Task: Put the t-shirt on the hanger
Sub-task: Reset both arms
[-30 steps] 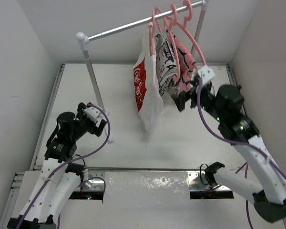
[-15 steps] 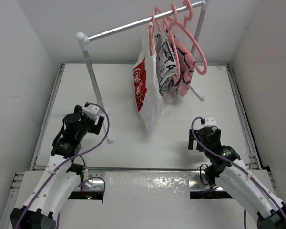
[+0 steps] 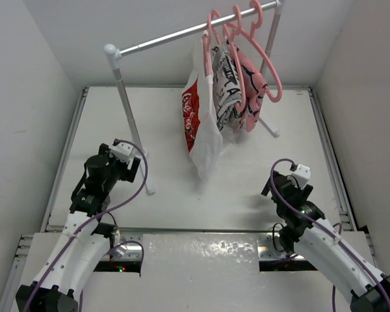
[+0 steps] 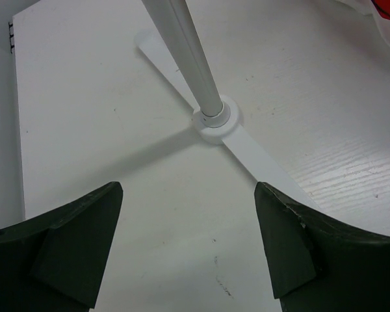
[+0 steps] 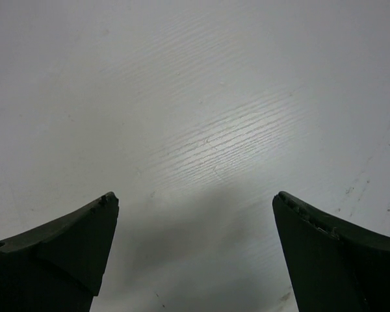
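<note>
The white t-shirt (image 3: 196, 123) with its red Coca-Cola panel hangs from the leftmost salmon-pink hanger (image 3: 209, 40) on the rail, its hem just above the table. A corner of it shows at the top right of the left wrist view (image 4: 385, 8). My left gripper (image 3: 134, 170) is open and empty low over the table beside the rack's left post; in its wrist view (image 4: 188, 192) the post's foot lies beyond the jaws. My right gripper (image 3: 272, 185) is open and empty over the table at the front right, well clear of the shirt; its wrist view (image 5: 196, 195) shows only bare table.
A white clothes rack has its left post (image 3: 127, 104), foot (image 4: 211, 118) and rail (image 3: 175, 36). A black-and-white patterned garment (image 3: 229, 84) and a pink garment (image 3: 253, 91) hang right of the shirt. Walls enclose the table.
My right arm has drawn back from the hangers and come down to the front right of the table. My left arm has shifted slightly to the left.
</note>
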Robot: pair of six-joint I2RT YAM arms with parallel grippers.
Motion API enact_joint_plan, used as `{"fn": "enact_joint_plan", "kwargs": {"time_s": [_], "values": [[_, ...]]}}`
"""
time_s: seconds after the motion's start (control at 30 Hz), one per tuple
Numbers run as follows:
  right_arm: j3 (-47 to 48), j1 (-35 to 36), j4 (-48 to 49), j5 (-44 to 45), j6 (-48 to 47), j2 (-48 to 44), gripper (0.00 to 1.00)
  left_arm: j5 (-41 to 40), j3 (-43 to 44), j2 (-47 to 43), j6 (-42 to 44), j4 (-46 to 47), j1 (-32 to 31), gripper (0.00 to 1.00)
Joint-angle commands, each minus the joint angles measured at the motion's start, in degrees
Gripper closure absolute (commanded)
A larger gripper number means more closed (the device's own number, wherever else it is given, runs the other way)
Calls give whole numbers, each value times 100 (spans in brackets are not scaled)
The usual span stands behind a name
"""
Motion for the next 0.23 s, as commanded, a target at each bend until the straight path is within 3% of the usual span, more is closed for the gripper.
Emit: {"fn": "enact_joint_plan", "kwargs": {"time_s": [0.0,0.2], "values": [[22,-21,175,423,457,15,1,-14,-23,-69,-64,284,82,20],[329,-21,-500,809,1623,304,1,-5,-14,-95,-64,284,74,20]]}}
